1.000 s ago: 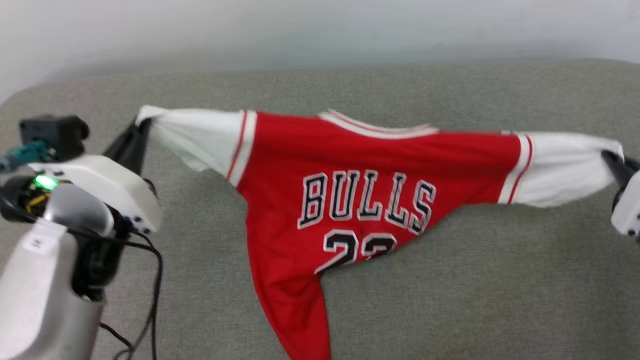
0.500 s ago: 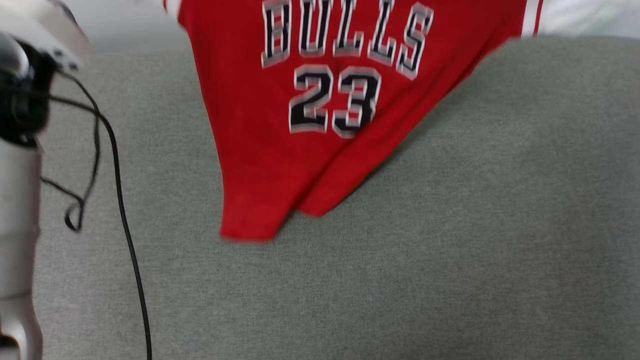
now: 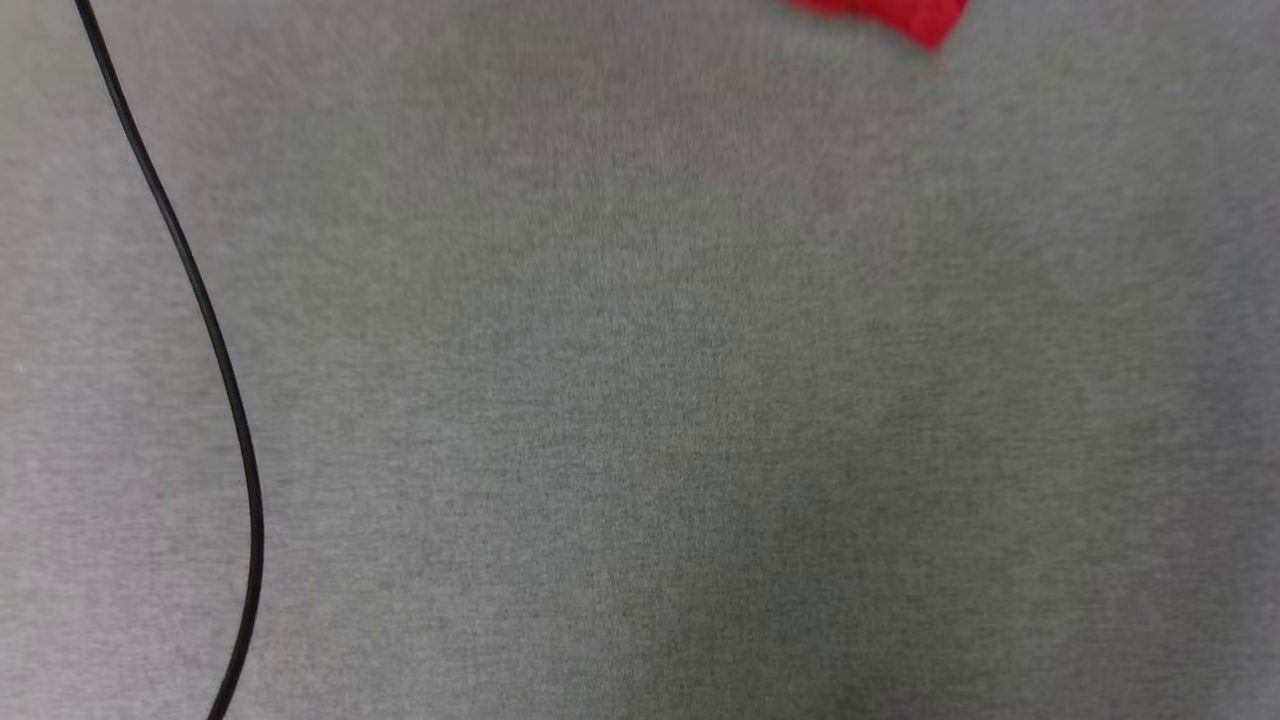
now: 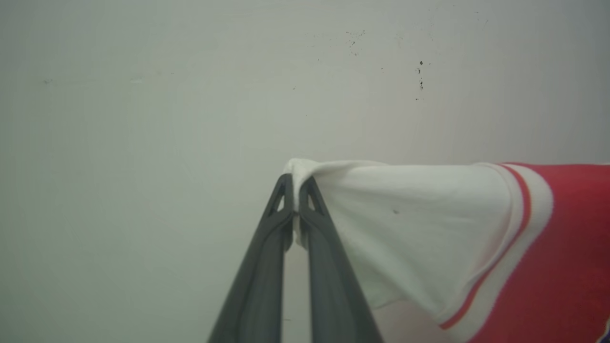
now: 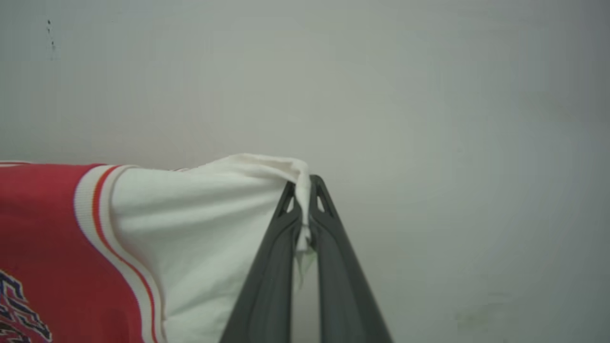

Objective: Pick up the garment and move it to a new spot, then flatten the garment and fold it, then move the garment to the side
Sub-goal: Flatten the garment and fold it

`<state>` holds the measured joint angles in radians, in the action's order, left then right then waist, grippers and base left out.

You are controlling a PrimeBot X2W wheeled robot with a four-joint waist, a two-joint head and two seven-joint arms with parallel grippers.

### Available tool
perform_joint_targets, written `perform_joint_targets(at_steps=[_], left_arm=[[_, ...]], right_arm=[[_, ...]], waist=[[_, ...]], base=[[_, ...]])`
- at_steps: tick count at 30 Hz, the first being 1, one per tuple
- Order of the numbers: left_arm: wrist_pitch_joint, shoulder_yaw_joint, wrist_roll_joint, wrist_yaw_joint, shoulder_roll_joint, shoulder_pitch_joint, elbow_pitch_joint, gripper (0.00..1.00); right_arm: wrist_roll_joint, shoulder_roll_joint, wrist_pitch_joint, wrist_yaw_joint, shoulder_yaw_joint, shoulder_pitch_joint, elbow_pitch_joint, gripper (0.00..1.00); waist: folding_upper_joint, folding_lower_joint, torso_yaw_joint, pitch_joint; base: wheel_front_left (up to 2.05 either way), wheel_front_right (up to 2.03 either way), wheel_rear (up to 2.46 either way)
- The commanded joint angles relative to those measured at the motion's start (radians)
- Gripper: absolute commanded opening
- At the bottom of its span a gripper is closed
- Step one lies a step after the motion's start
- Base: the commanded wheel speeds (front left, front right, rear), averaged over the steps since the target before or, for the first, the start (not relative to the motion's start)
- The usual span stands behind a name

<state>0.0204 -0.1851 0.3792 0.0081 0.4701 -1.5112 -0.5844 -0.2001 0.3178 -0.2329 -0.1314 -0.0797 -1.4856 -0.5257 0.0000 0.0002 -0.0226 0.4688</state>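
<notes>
head view looks straight down on a grey woven fabric surface (image 3: 640, 400), darker toward the lower middle. a thin black cable (image 3: 205, 310) curves down across its left side. at the top edge, right of centre, a small red corner of the garment (image 3: 905, 15) pokes into the picture; whether it touches the surface cannot be told.

left wrist view faces a plain pale wall (image 4: 143, 95) with a few dark specks (image 4: 420, 76) near the top right. the left gripper (image 4: 296, 183) is clenched on the bunched end of a white sleeve (image 4: 419, 214), and the cloth stretches away to the right, past red-and-white striped trim (image 4: 524, 209), into the red body.

right wrist view faces the same kind of pale wall. the right gripper (image 5: 303, 183) is pinched tight on the other white sleeve (image 5: 200, 224), a little cloth hanging between its fingers; the sleeve runs left to striped trim and red fabric with part of the black lettering (image 5: 19, 309) at the lower left corner.
</notes>
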Motion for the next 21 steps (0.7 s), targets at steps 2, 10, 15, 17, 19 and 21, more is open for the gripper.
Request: perform_joint_targets(at_steps=[2,10,15,17,19,21], left_arm=[[0.025,-0.003,-0.003,-0.008,-0.003,-0.044,-0.038,0.00],[0.090,-0.004,0.033,-0.065,-0.024,-0.065,-0.187,0.00],[0.130,0.008,0.086,-0.105,-0.035,0.007,-0.286,0.00],[0.148,0.018,0.114,-0.115,-0.042,0.050,-0.318,0.00],[0.165,0.026,0.144,-0.123,-0.051,0.108,-0.340,0.00],[0.185,0.035,0.176,-0.130,-0.061,0.183,-0.353,0.00]], right_arm=[[0.003,0.005,0.021,0.001,0.017,-0.053,-0.031,0.00],[-0.044,-0.010,0.097,0.001,0.108,-0.108,-0.143,0.00],[-0.121,-0.011,0.137,0.001,0.186,-0.051,-0.220,0.00],[-0.155,0.002,0.157,0.001,0.223,-0.012,-0.237,0.00],[-0.197,0.011,0.175,0.001,0.257,0.048,-0.241,0.00],[-0.253,0.017,0.197,0.001,0.283,0.131,-0.238,0.00]], waist=[[0.0000,-0.0002,0.003,0.090],[0.0000,-0.0002,0.000,0.168],[0.0000,-0.0002,-0.002,0.173],[0.0000,-0.0002,0.000,0.164],[0.0000,-0.0002,0.004,0.159],[0.0000,-0.0002,0.007,0.136]], base=[[0.00,0.00,0.00],[0.00,0.00,0.00],[0.00,0.00,0.00],[0.00,0.00,0.00],[0.00,0.00,0.00],[0.00,0.00,0.00]])
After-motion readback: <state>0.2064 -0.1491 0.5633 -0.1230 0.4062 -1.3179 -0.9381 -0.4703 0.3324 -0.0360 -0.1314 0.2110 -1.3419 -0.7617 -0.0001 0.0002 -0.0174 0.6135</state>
